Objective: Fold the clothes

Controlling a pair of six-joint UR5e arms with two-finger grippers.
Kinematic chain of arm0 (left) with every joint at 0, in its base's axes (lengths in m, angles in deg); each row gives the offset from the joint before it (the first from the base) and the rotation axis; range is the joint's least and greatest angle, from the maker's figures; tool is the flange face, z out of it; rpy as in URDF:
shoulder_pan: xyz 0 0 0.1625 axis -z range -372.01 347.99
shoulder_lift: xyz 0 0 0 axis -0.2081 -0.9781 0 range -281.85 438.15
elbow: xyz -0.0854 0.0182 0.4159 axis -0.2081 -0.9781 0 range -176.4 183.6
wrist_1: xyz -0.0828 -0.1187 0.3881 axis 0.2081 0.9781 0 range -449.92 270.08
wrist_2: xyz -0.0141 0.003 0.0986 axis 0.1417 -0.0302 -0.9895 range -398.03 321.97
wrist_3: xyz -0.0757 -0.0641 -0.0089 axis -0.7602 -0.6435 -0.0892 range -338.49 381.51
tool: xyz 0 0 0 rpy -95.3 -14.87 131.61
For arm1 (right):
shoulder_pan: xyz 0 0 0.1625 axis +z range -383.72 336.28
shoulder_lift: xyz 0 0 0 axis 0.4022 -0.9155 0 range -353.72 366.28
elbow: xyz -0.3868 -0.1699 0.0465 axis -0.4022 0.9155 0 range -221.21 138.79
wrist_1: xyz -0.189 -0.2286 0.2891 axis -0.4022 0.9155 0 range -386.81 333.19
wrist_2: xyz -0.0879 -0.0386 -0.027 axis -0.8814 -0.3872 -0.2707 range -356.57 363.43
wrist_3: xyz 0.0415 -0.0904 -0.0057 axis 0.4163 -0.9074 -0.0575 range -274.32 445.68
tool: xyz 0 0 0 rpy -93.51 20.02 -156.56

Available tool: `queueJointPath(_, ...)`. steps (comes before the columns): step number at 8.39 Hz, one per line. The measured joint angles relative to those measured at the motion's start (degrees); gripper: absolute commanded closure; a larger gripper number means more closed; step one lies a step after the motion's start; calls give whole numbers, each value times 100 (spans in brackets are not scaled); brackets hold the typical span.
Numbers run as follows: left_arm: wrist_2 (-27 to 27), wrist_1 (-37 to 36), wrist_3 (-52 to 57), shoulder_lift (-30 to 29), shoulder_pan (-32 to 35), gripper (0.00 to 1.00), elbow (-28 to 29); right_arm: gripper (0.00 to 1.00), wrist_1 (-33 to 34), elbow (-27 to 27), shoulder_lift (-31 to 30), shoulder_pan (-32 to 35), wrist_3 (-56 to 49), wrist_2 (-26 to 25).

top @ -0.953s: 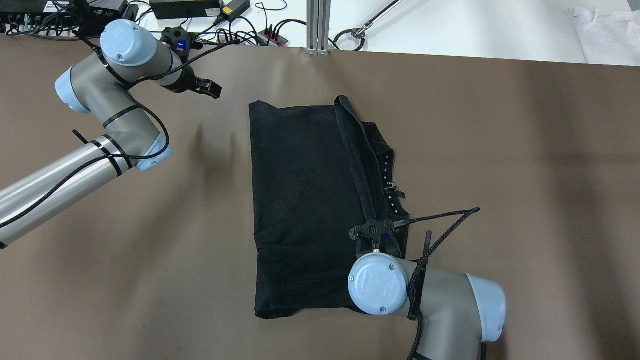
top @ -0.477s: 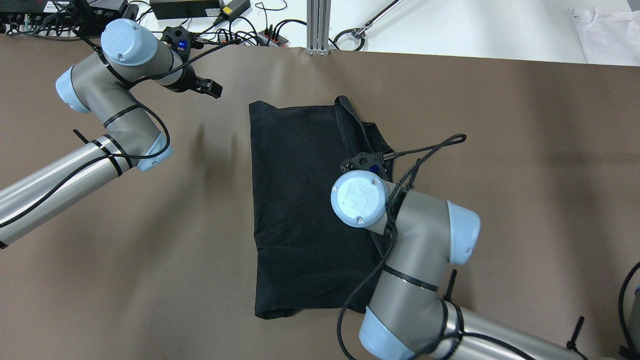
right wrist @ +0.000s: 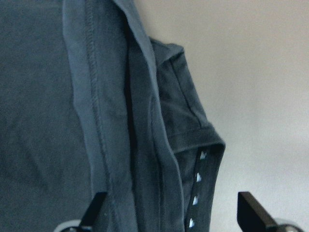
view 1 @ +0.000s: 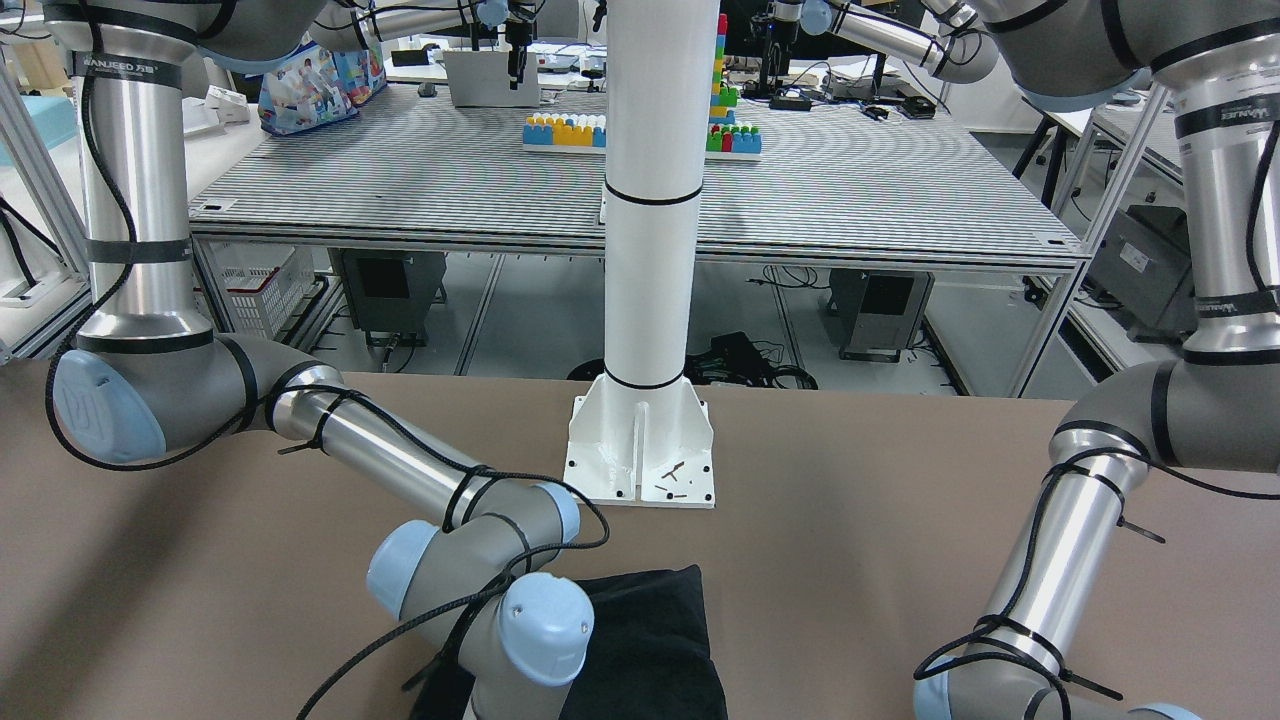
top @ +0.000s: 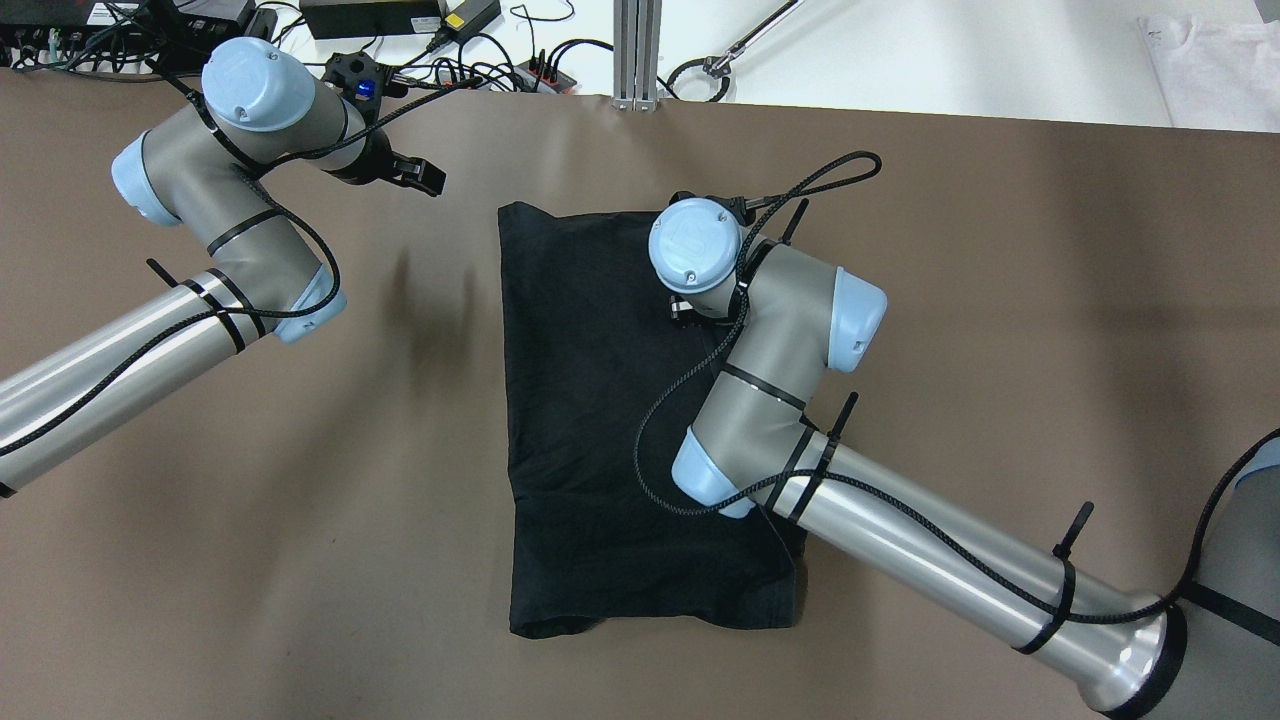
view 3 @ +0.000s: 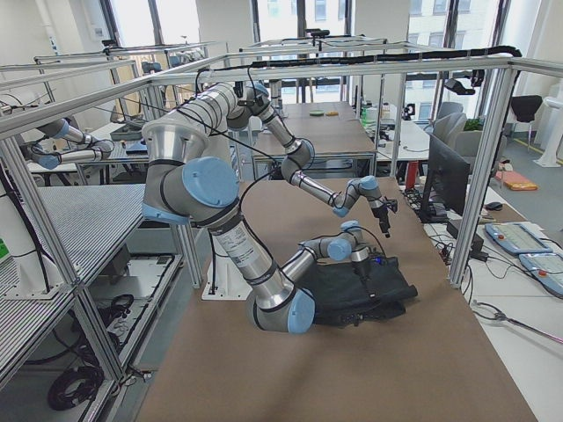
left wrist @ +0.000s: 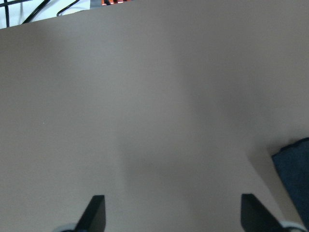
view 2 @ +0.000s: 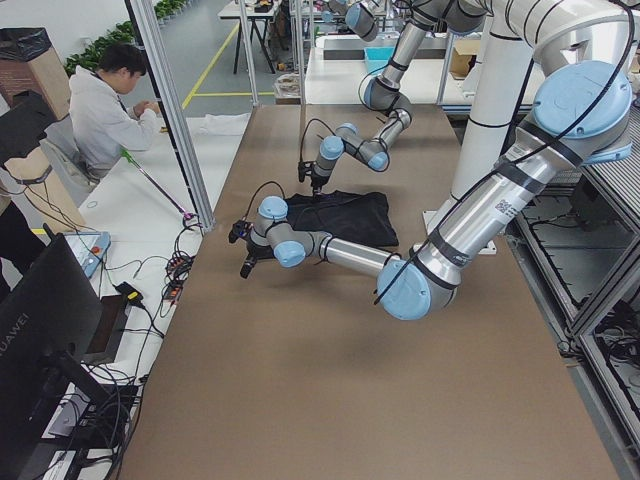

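Observation:
The black cloth (top: pixel 580 400) lies folded on the brown table; it also shows in the front view (view 1: pixel 650 640). Its right edge is a doubled hem with a bunched inner layer, seen close in the right wrist view (right wrist: pixel 120 121). My right gripper (right wrist: pixel 171 212) is open and empty, hovering over that hem near the cloth's far right corner. From overhead it (top: pixel 688 308) is mostly hidden under its wrist. My left gripper (top: pixel 420 178) is open and empty above bare table, left of the cloth's far left corner (left wrist: pixel 294 169). Its fingertips (left wrist: pixel 96 212) stand wide apart.
The white pole's base plate (view 1: pixel 642 450) stands at the table's robot-side edge. Cables and power bricks (top: pixel 400 20), an aluminium post (top: pixel 636 50) and a white garment (top: pixel 1210 70) lie beyond the far edge. A person (view 2: pixel 110 110) sits off that side.
My right arm has swept along the cloth's right edge from its near end to its far end. The left arm has hardly moved.

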Motion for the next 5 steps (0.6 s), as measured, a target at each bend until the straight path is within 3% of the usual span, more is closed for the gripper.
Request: queueJointPath(5, 9, 0, -1, 17, 0, 0, -59, 6, -1059, 1553, 639, 356, -311, 202)
